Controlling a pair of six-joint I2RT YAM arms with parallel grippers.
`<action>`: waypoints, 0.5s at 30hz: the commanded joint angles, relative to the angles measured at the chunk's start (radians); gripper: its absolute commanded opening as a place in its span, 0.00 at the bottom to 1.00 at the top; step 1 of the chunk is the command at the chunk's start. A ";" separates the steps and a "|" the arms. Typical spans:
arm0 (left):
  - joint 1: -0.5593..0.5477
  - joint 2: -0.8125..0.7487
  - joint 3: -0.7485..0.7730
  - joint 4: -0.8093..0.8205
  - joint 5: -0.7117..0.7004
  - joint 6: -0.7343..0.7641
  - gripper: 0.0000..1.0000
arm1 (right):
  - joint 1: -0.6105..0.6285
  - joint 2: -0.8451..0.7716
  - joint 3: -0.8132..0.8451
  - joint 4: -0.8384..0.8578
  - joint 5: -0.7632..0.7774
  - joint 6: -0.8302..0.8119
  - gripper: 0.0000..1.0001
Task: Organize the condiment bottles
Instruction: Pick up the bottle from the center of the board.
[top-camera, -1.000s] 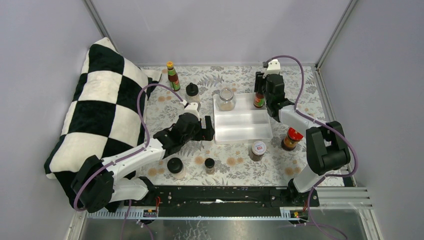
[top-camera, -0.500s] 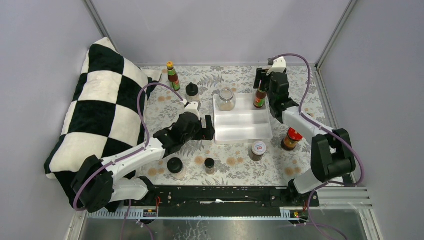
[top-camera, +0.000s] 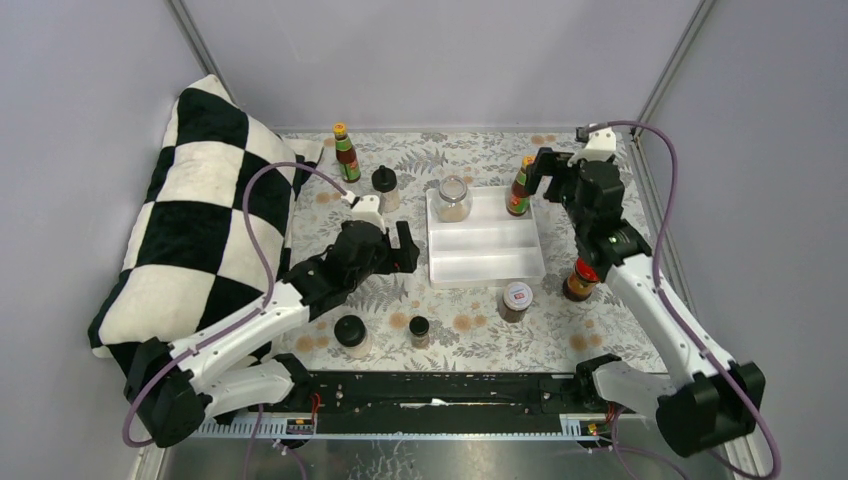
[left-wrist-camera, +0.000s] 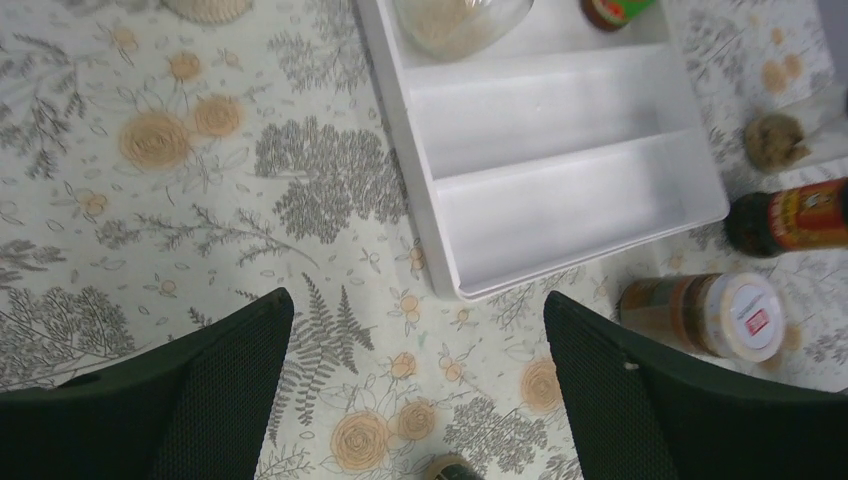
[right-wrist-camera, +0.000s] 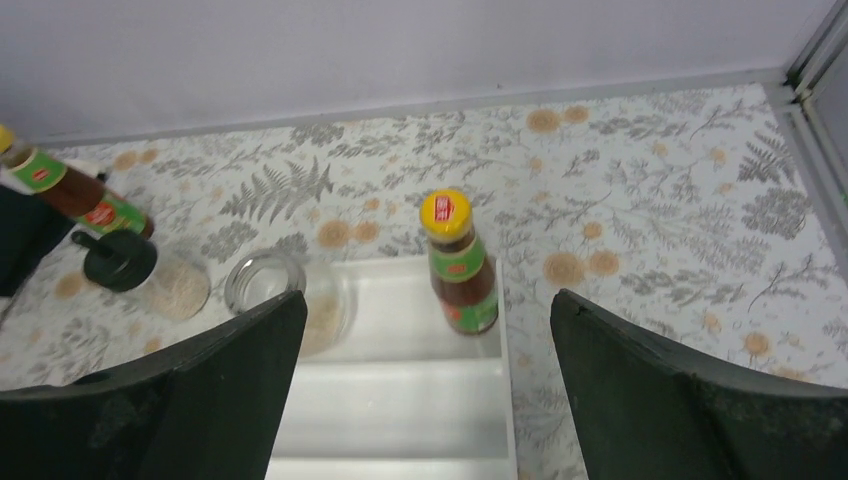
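Tabletop (top-camera: 450, 338): floral covering; loose condiment bottles (top-camera: 517, 298) stand about.
Tray (top-camera: 487, 262): white; far compartment holds upright sauce bottle (top-camera: 519, 190) and clear jar (top-camera: 453, 197).
Left claw (left-wrist-camera: 412, 310): wide, empty, beside tray.
Right claw (right-wrist-camera: 428, 298): wide, empty, apart from sauce bottle.

The white tray (top-camera: 487, 262) has its middle and near compartments open from above; in its far one a clear jar (top-camera: 453, 197) and a tall sauce bottle (top-camera: 519, 187) stand at opposite ends with a gap between. A checkered pillow (top-camera: 200, 210) blocks the left side of the surface (top-camera: 470, 150), and a white-lidded jar (top-camera: 517, 298) and a red-lidded jar (top-camera: 583, 277) stand off the tray's near right corner.
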 joint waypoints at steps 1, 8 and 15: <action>0.001 -0.059 0.103 -0.044 -0.089 0.033 0.99 | -0.001 -0.150 -0.066 -0.175 -0.099 0.091 1.00; 0.122 0.088 0.397 -0.082 -0.126 0.138 0.99 | -0.001 -0.276 -0.095 -0.270 -0.281 0.135 1.00; 0.266 0.321 0.605 -0.031 -0.145 0.220 0.99 | -0.001 -0.378 -0.107 -0.365 -0.345 0.129 1.00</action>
